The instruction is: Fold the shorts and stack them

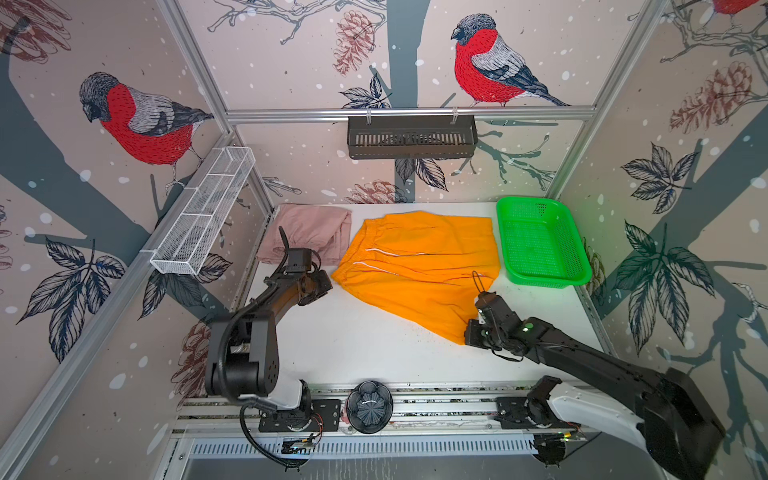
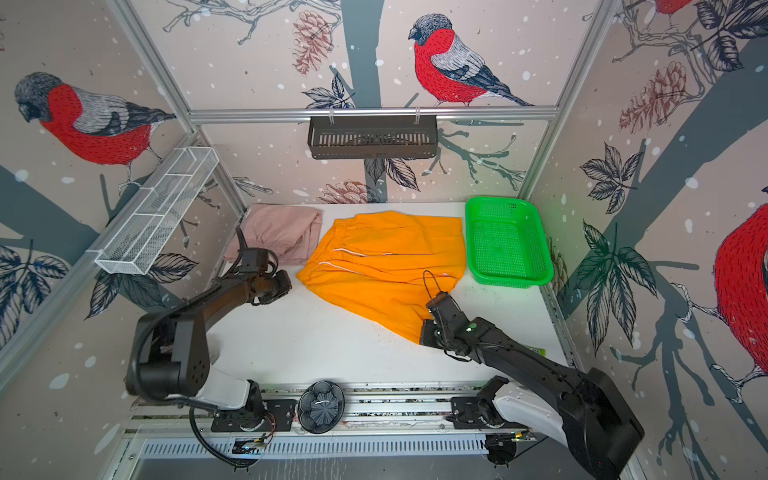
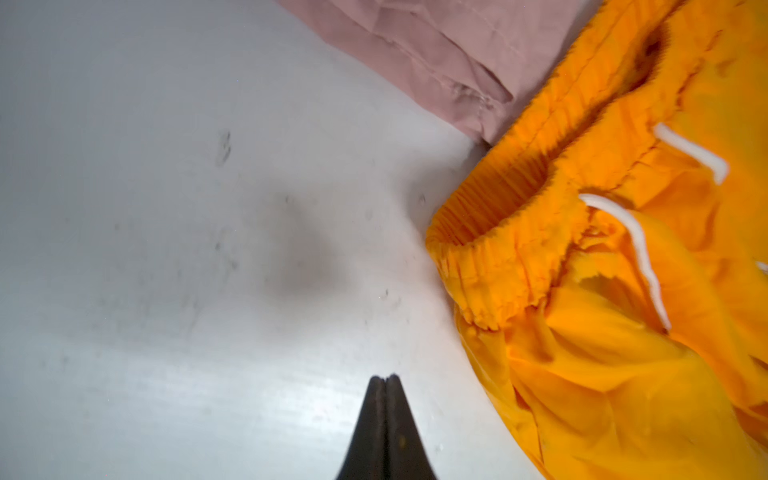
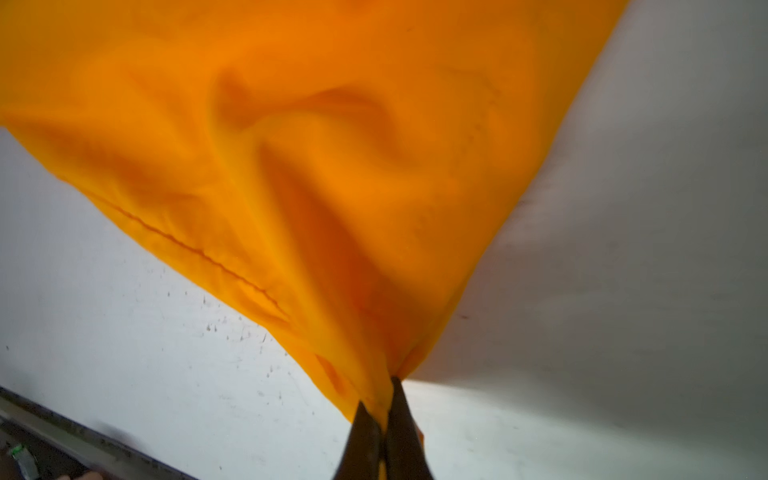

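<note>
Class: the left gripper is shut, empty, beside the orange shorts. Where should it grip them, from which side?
Probably the orange shorts' waistband corner, approached low from the left gripper's side: the gathered elastic stands up there as a thick open lip, while the right gripper holds the hem corner.

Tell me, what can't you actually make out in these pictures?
- pink shorts: near corner behind the left arm in both top views; cut off in the left wrist view.
- left gripper: fingertips hidden under its own wrist in both top views.
- orange shorts: pinched corner covered by the right gripper in both top views; blurred in the right wrist view.
- dark round thing on the front rail: too dark to identify.
</note>
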You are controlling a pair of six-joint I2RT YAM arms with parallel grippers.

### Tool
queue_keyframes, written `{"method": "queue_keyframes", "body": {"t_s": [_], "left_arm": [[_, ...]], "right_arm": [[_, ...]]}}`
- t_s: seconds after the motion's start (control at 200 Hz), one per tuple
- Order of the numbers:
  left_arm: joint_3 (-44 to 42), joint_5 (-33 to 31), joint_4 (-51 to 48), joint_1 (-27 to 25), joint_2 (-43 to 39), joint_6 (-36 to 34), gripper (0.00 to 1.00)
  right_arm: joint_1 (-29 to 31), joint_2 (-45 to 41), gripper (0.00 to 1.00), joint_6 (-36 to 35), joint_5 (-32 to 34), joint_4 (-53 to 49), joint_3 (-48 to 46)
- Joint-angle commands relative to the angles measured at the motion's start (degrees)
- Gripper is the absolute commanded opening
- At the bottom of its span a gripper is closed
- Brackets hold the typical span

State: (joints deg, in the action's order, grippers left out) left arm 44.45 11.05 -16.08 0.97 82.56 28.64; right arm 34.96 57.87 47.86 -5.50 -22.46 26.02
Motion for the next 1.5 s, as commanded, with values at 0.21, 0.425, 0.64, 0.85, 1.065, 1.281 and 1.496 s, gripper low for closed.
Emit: {"method": "queue_keyframes", "body": {"t_s": [0.21, 0.425, 0.64, 0.85, 1.065, 1.281, 1.496], "left_arm": [[-3.43, 8.98, 6.97, -0.22, -3.50, 6.41, 0.89], [-4.75, 12.47, 9.83, -0.65, -4.44, 7.79, 0.98], [-6.87, 11.94, 14.41, -0.62, -3.90, 8.41, 0.96], [-8.31, 13.63, 21.61, -0.66, 0.20, 8.76, 0.88], [-7.52, 14.11, 25.62, -1.51, 3.88, 7.46, 0.88], [-5.33, 11.57, 23.40, -4.52, 7.16, 4.09, 0.90], [-4.16, 8.67, 20.69, -4.71, 9.40, 1.64, 0.63]], "right_arm": [[-16.86, -5.00, 0.50, -4.08, -8.21, -10.95, 3.87], [-17.17, -8.61, 0.59, 3.17, -11.06, -18.65, 8.05], [-6.63, -18.72, 0.59, 23.16, -12.30, -14.45, 0.06], [6.16, -22.34, 0.62, 38.66, -0.12, -1.40, -8.58], [6.72, -19.32, 0.62, 39.51, 4.34, 6.49, -14.24], [5.92, -25.81, 0.57, 39.93, 12.35, 2.88, -16.36], [4.42, -26.23, 0.37, 38.35, 13.90, 9.45, -19.94]]}}
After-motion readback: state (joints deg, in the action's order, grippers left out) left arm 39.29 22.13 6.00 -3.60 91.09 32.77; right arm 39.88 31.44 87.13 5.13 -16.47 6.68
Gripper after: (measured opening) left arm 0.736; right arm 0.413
